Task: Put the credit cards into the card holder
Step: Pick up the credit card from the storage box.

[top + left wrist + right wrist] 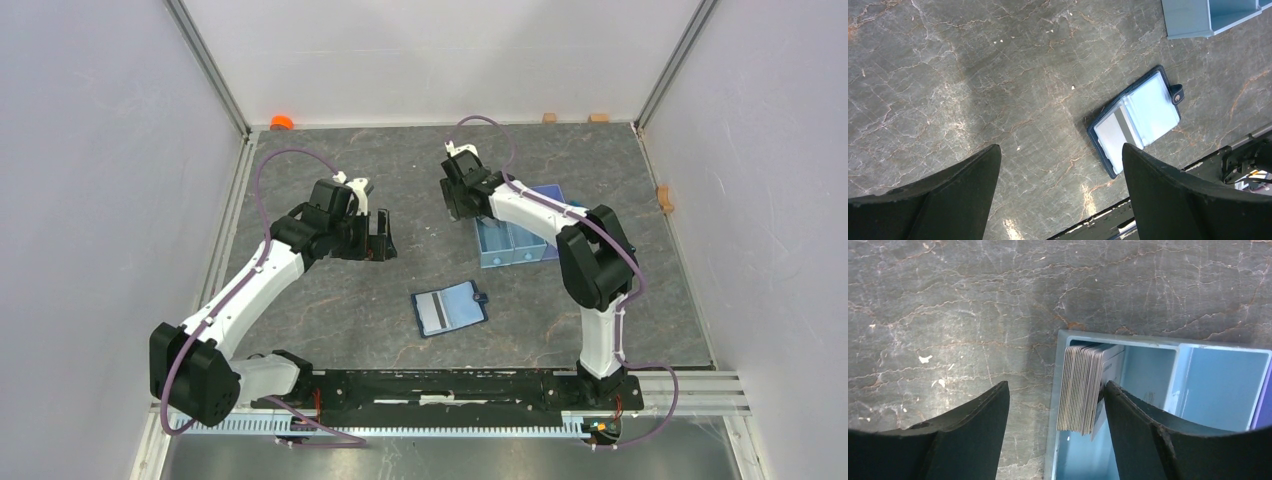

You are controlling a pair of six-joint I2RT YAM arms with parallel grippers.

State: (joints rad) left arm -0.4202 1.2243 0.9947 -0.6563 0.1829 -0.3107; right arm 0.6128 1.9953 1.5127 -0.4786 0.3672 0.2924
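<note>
The card holder (pixel 450 308) lies open on the table near the front, with one striped card (pixel 1113 134) in its left pocket; it also shows in the left wrist view (pixel 1137 125). A stack of credit cards (pixel 1080 387) stands on edge in the left compartment of the blue tray (pixel 1060 440). My right gripper (pixel 1055 385) is open and straddles the tray's left wall and the stack, its right finger (pixel 1128 415) against the stack's side. My left gripper (pixel 1060 150) is open and empty, above bare table to the left of the card holder.
The blue tray (pixel 520 245) with a purple end sits right of centre. In the top view my left gripper (pixel 380 238) and right gripper (pixel 462 208) hang mid-table. An orange object (pixel 282 122) and small blocks (pixel 598 117) lie along the far and right walls.
</note>
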